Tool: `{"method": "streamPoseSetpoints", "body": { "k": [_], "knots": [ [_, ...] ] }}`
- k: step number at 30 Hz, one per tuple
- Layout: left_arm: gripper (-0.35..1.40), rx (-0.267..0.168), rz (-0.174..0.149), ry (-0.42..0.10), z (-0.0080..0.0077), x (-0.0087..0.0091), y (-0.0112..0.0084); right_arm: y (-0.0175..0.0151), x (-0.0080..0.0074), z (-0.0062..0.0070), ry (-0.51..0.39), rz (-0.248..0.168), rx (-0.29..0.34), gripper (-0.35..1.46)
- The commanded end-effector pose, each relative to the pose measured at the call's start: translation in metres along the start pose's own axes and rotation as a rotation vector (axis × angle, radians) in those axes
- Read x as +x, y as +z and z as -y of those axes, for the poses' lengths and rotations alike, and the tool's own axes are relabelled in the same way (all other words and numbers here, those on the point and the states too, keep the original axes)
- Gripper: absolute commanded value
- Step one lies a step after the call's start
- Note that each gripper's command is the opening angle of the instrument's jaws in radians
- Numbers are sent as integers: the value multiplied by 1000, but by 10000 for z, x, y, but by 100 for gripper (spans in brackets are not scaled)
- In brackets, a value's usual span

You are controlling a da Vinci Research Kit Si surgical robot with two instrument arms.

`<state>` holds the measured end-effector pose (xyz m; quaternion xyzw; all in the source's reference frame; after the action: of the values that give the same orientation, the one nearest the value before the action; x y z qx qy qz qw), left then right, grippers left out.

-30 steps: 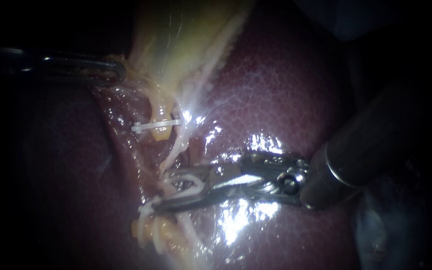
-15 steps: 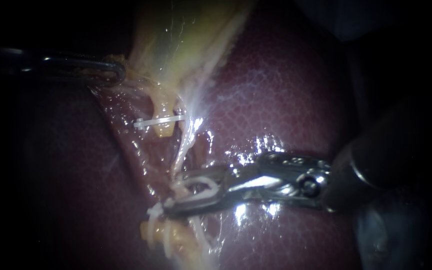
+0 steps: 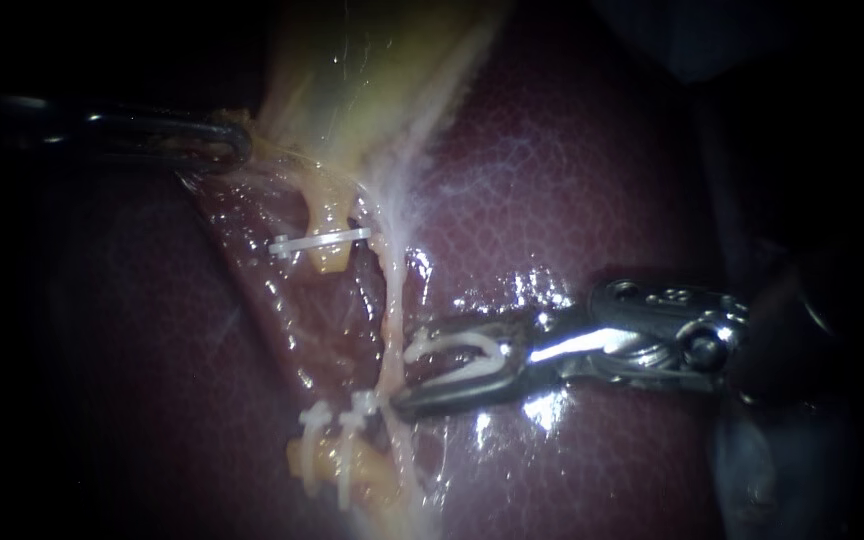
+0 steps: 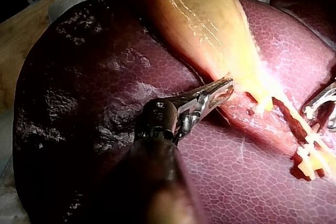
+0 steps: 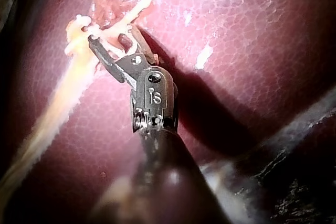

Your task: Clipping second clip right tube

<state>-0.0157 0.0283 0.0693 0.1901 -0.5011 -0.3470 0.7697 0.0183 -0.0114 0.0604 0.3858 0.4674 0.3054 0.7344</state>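
My right instrument [image 3: 410,370] comes in from the right, its jaws apart and holding an open white clip [image 3: 457,360] between them. The jaw tips stand just right of the pale right tube [image 3: 390,300], not around it. In the right wrist view its jaws [image 5: 113,38] lie beside that pale strand. Lower down, two white clips [image 3: 357,408] [image 3: 317,415] sit on the yellow tissue. Another clip [image 3: 317,242] crosses the yellow left stump. My left instrument [image 3: 232,140] [image 4: 223,88] is shut on the edge of the gallbladder [image 3: 372,80], holding it taut.
The dark red liver [image 3: 572,180] lies under everything, wet and glaring near my right instrument's wrist. In the left wrist view the gallbladder [image 4: 199,19] tapers towards the clipped tubes, and my right instrument's jaws [image 4: 320,106] show beyond them.
My right instrument has drawn back to the right, off the tube it was around, with the white clip in its jaws. The left instrument has held still.
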Motion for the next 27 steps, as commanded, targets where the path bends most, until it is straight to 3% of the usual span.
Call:
{"method": "streamPoseSetpoints", "body": {
  "k": [1,7,13,22,27],
  "knots": [
    [-35,0,0,0,0,0,0,1,-3,-5,-1,0,-3,49],
    [-35,0,0,0,0,0,-1,17,-21,-29,-19,-4,-13,49],
    [-35,0,0,0,0,1,0,37,-24,-35,-18,1,5,49],
    [-35,-1,0,0,0,1,0,55,-13,-31,105,-154,177,49],
    [-35,0,0,0,0,1,-1,54,-6,-17,155,-192,271,49]
  ]
}}
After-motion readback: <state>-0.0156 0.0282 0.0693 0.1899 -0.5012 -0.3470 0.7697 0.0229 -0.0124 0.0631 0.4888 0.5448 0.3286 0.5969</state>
